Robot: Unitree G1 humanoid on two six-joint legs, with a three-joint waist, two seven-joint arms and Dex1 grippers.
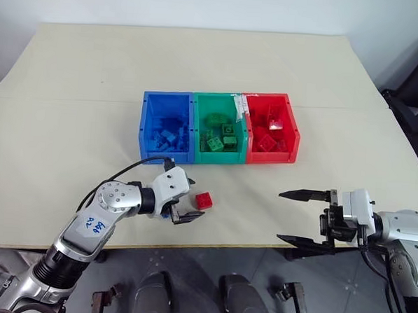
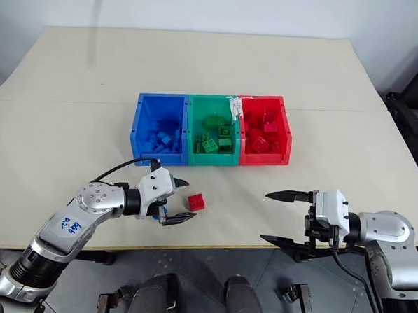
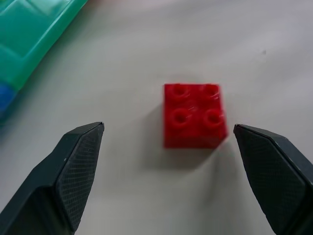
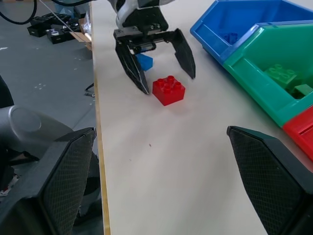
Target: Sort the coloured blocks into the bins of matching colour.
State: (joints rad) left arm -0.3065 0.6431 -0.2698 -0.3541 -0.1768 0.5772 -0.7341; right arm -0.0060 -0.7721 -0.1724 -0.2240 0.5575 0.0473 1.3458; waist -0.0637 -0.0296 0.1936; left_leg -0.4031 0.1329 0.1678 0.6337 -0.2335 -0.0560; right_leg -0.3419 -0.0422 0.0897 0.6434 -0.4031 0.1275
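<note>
Left eye view: we are holding our left end effector [image 1: 185, 201] released over the desk [image 1: 70, 121], its fingers parted around a red block [image 1: 204, 200] without touching it. A small blue block [image 4: 145, 61] is lying just behind those fingers. Farther off, the blue bin [image 1: 165, 127], green bin [image 1: 219, 129] and red bin [image 1: 271, 128] are sitting joined. Near right, our right end effector [image 1: 291, 217] is hovering released, grasping nothing.

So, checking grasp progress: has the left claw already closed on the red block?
No, the left claw stands open, its fingers on either side of the red block with gaps showing.
</note>
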